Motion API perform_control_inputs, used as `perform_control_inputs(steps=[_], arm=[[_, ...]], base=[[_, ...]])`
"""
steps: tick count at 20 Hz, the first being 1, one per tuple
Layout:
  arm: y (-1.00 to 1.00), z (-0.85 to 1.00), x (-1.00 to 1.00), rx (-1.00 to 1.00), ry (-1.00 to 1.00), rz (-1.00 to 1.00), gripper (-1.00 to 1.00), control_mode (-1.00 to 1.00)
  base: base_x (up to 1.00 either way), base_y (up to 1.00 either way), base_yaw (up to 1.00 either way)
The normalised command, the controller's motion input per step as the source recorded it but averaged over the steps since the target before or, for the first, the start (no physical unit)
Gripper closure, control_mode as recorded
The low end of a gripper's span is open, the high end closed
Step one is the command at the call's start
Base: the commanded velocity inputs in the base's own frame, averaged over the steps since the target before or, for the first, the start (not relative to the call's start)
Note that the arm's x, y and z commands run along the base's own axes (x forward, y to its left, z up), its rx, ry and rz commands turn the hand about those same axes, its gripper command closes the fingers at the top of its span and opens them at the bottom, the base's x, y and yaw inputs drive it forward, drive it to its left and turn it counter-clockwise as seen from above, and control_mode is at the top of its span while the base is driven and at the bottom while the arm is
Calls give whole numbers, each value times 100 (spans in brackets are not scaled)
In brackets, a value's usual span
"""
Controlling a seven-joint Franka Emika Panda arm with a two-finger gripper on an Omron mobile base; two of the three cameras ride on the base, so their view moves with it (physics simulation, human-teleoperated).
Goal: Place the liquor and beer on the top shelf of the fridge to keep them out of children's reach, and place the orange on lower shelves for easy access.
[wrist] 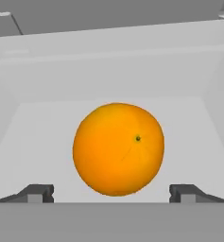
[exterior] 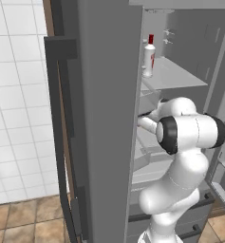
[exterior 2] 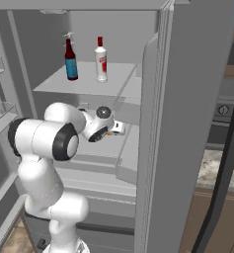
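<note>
Right base view has the liquor [exterior 2: 101,60] and beer [exterior 2: 71,62] on the top shelf [exterior 2: 54,84]; below it, the gripper [wrist: 111,194] gapes wide around the unheld orange [wrist: 118,149].

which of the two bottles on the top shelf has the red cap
The liquor, the slim white bottle on the right in the right base view; the beer beside it is dark brown.

Glossy white arm, dark bands at the joints

Rounded white arm [exterior: 180,180] segments, smooth and bulbous, a black ring at the elbow, a round dark-grey cap on the wrist, and small dark fingertips [wrist: 38,193] on the claw.
</note>
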Motion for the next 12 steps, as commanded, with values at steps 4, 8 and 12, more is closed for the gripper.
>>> perform_control_inputs(steps=[4,8,12], arm=[[12,22,-46,-3,-1,0,-100,-100],[8,39,-53,-4,-1,0,-100,-100],[2,40,-71,-6,0,0,-100,-100]], base=[[0,0,0],[0,0,0],[0,0,0]])
